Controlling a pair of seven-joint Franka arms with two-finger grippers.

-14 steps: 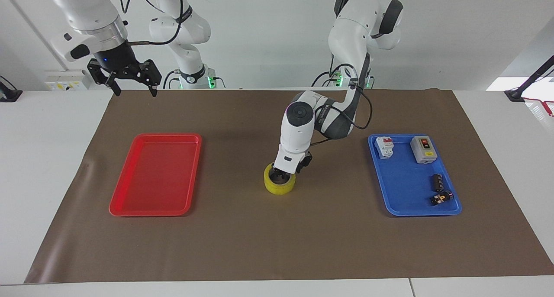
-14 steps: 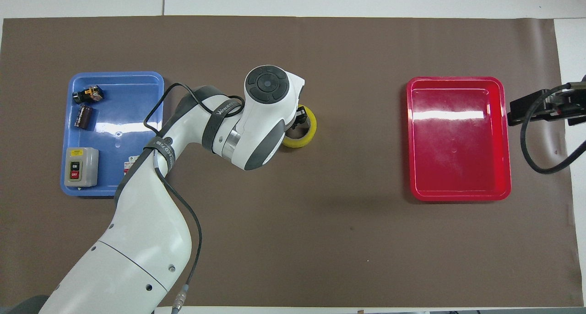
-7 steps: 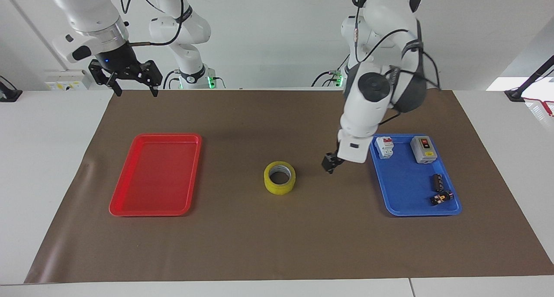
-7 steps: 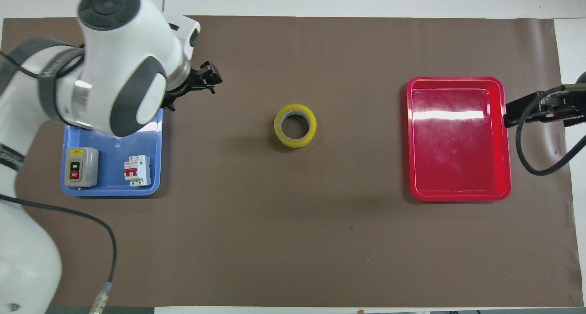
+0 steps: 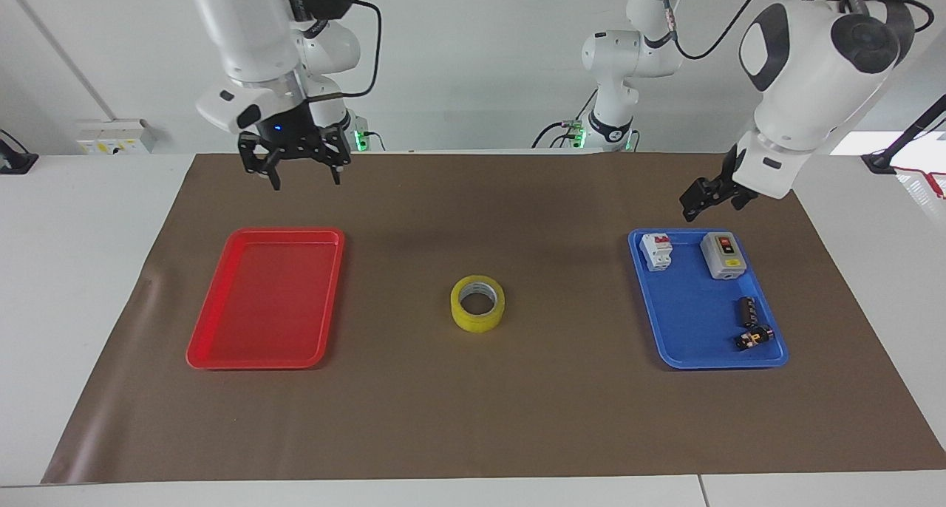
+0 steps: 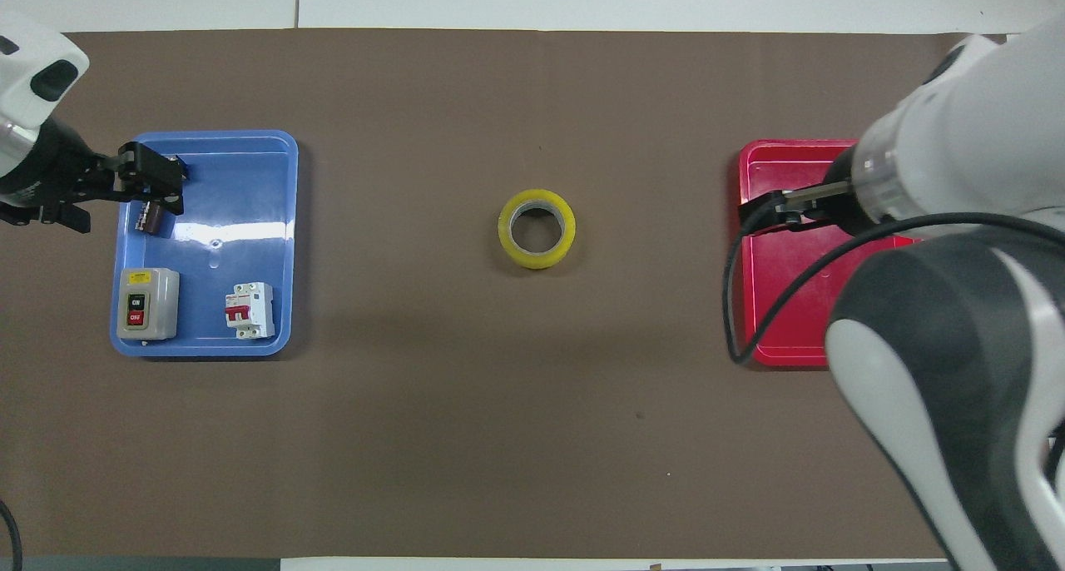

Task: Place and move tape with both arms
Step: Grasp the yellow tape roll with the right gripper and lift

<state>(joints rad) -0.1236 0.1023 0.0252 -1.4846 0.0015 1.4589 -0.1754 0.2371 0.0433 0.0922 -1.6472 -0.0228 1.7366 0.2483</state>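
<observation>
Both claws well apart from tape (image 5: 477, 304)

Facing camera looks high across at the robots; overhead looks steeply down (both probably distant), sharing the mat (image 5: 473, 418)

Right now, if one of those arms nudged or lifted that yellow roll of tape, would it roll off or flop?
The tape lies flat on the brown mat, hole up, so a nudge would probably slide it, not roll it. It looks like a stiff ring, so it should keep its shape when lifted. Its smooth, shiny side might slip in a loose grip.
</observation>
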